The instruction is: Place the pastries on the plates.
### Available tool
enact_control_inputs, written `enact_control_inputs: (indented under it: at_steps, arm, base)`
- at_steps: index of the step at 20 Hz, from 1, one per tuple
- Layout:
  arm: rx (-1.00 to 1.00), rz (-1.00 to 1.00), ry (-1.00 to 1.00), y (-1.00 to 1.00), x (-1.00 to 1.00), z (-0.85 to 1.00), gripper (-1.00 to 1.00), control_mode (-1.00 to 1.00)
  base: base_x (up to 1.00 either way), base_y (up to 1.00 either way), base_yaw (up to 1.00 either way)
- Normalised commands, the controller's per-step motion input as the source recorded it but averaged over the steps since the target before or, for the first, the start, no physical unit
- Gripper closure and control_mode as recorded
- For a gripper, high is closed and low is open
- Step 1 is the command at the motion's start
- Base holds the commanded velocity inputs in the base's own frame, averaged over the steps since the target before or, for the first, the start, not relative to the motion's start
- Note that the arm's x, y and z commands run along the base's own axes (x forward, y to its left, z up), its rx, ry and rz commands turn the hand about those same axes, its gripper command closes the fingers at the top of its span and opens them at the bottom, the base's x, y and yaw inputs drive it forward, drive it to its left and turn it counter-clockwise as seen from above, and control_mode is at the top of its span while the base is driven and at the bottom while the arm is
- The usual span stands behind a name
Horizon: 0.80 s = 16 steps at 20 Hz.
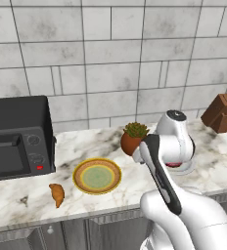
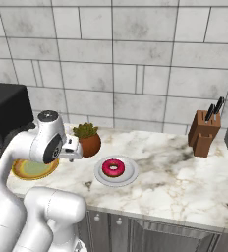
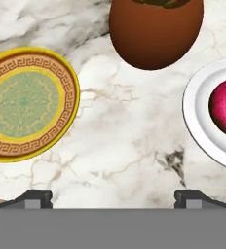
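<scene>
On the white-and-grey marbled surface [image 2: 185,182], the magenta-frosted ring donut [image 2: 113,168] already lies on the plain white round plate [image 2: 129,176], so half the task appears done. The golden-brown curved croissant [image 1: 57,194] lies bare on the surface near its front edge, just left of and apart from the round plate with yellow-orange rim and green centre [image 1: 97,176], which holds nothing.

End effector [image 3: 113,198]: the hand view shows its two dark tips set wide apart with only marble between them, so it is released and carries nothing. It hangs above the stretch between the two plates, with the round brown pot holding a green plant [image 2: 90,142] just beyond.

Risks, as judged: the croissant sits close to the surface's front edge, so a glancing or off-centre grasp could nudge it off. Its curved, tapering shape may let it twist between the fingers. A low swing toward it could clip the plant pot or drag the patterned plate.

Hard to make out: the arm hides the white plate almost entirely in the left base view. The hand view cuts off part of the donut, its plate and the pot's top. The black microwave [image 1: 17,136] is cropped at left, and the wooden knife block [image 2: 203,133] stands well away at right.
</scene>
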Motion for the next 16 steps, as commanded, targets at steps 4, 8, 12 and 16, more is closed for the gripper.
enact_control_inputs:
  at_steps: [4, 8, 12, 16]
  arm:
    - [0.0, 0.02, 0.0, 0.93, -0.13, 0.0, -1.0, -1.0]
    - [0.0, 0.02, 0.0, 0.98, 0.0, 0.0, -1.0, -1.0]
    - [0.0, 0.02, 0.0, 0.99, 0.0, 0.0, -1.0, -1.0]
    - [0.0, 0.03, 0.0, 0.97, 0.0, 0.0, -1.0, -1.0]
  base:
    - [0.0, 0.0, 0.0]
    - [0.0, 0.0, 0.0]
    - [0.0, 0.0, 0.0]
    - [0.0, 0.0, 0.0]
